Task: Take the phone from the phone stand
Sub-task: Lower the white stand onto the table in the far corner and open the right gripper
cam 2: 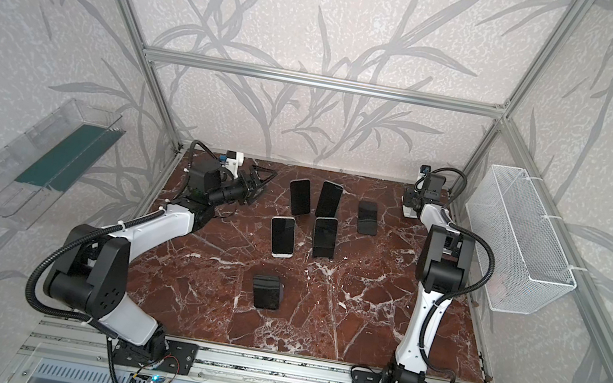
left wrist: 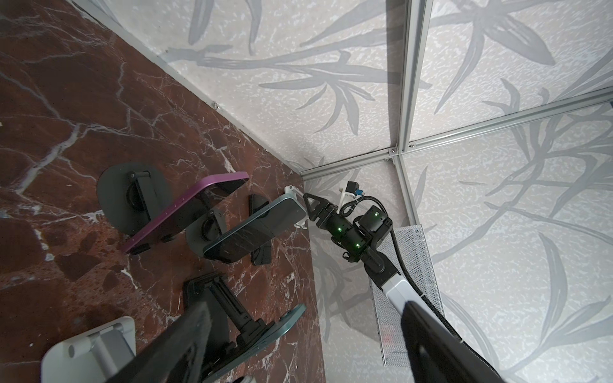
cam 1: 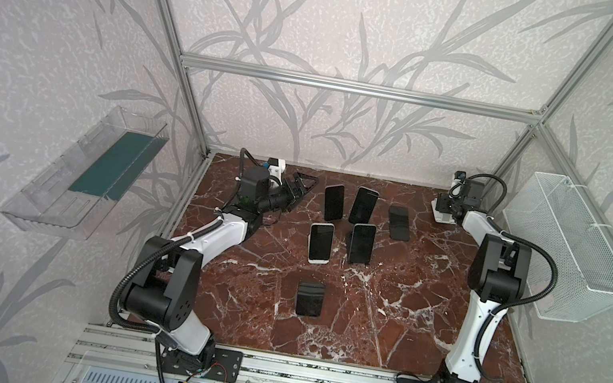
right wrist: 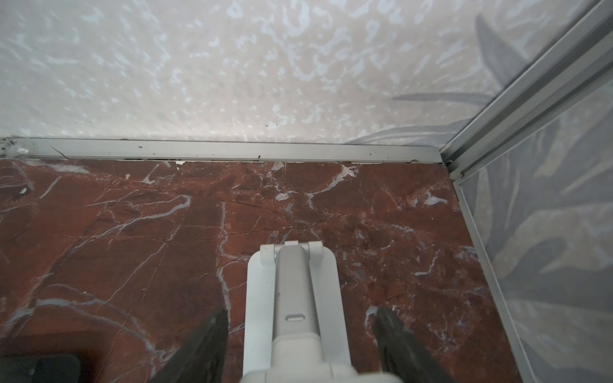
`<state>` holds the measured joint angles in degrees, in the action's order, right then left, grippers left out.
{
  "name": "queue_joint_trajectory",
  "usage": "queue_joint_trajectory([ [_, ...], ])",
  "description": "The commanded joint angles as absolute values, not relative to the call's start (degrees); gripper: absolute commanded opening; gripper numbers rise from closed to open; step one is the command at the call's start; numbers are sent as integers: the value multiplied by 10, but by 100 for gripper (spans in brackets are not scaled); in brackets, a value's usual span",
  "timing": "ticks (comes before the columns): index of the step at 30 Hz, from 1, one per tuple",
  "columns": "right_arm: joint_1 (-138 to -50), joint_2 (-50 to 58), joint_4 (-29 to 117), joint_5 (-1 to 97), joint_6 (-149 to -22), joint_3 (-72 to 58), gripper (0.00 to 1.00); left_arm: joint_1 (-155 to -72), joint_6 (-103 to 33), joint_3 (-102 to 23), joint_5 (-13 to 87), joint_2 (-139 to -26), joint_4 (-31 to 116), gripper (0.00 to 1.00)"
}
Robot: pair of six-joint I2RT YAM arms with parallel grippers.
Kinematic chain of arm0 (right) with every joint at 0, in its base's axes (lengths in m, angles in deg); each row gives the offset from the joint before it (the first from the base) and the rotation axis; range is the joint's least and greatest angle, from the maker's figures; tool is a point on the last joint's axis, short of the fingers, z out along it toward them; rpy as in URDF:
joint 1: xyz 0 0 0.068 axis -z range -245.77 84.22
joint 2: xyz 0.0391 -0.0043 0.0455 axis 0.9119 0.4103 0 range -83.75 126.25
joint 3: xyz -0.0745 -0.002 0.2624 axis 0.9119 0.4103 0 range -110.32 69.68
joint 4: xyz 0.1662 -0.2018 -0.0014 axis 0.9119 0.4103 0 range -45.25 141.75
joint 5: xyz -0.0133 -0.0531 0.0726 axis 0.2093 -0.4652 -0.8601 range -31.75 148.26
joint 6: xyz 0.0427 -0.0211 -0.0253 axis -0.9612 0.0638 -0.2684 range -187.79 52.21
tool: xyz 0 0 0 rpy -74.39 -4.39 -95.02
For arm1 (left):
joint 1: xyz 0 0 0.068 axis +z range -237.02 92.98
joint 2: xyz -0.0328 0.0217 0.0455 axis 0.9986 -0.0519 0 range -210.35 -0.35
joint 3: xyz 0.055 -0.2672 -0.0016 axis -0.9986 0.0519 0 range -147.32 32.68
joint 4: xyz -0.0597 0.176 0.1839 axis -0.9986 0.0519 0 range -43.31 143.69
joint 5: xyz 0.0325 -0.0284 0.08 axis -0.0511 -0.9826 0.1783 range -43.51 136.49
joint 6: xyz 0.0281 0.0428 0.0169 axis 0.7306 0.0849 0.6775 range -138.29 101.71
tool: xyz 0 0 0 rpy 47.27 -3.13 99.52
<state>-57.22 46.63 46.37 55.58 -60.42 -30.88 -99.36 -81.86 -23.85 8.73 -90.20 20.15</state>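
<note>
1. I am holding my left gripper [cam 1: 307, 189] low over the rear left of the marble table [cam 1: 380, 319], with both fingers [left wrist: 185, 345] spread wide and nothing between them.
2. Four phones are leaning back on stands in the middle of the table, arranged in two rows of two.
3. The purple-backed phone [left wrist: 185, 212] in the rear row is resting on a round-based black stand [left wrist: 132, 195]. It is the phone nearest my left fingertips: it is sitting near them but apart, toward the table's middle.
4. The teal-backed phone [left wrist: 255, 228] is leaning on its own stand just beside the purple-backed one, on the side away from my left gripper.
5. In the front row, a white-edged phone [cam 1: 320, 243] is leaning on a pale stand [left wrist: 89, 348], and a dark phone [cam 1: 362, 244] is sitting in a black clamp stand [left wrist: 215, 298] beside it.
6. A fifth phone [cam 1: 399, 223] is lying flat on the marble to the right of the rear row, and a lone black stand [cam 1: 309, 300] is standing nearer the front edge.
7. I am holding my right gripper [right wrist: 300, 311] at the rear right corner, well apart from every standing phone. Its fingers [right wrist: 212, 335] are spread on either side of a white folding stand [right wrist: 292, 275], with marble showing in both gaps. The fifth phone is the one lying closest to them, off to their left.
</note>
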Motion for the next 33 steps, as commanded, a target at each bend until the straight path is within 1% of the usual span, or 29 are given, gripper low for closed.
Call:
queue_joint_trajectory([
  [1,-570,460,479,543,-604,-318,68,-997,-832,-249,71,-908,175,90],
  [6,-569,463,495,562,-613,-310,77,-996,-835,-248,72,-907,173,91],
  [9,-570,461,521,591,-633,-317,80,-998,-838,-249,70,-904,173,91],
  [12,-570,439,523,617,-688,-304,82,-1000,-842,-249,68,-899,167,90],
  [17,-577,453,598,648,-726,-354,87,-1003,-838,-247,72,-887,165,90],
  [20,-576,461,612,629,-728,-361,86,-1003,-835,-247,72,-882,167,90],
  [24,-577,461,616,585,-724,-365,81,-1003,-833,-248,72,-878,170,91],
  [31,-577,473,616,568,-729,-375,80,-1003,-831,-251,70,-872,172,91],
  [33,-577,484,627,565,-724,-387,77,-1003,-832,-252,69,-873,172,91],
])
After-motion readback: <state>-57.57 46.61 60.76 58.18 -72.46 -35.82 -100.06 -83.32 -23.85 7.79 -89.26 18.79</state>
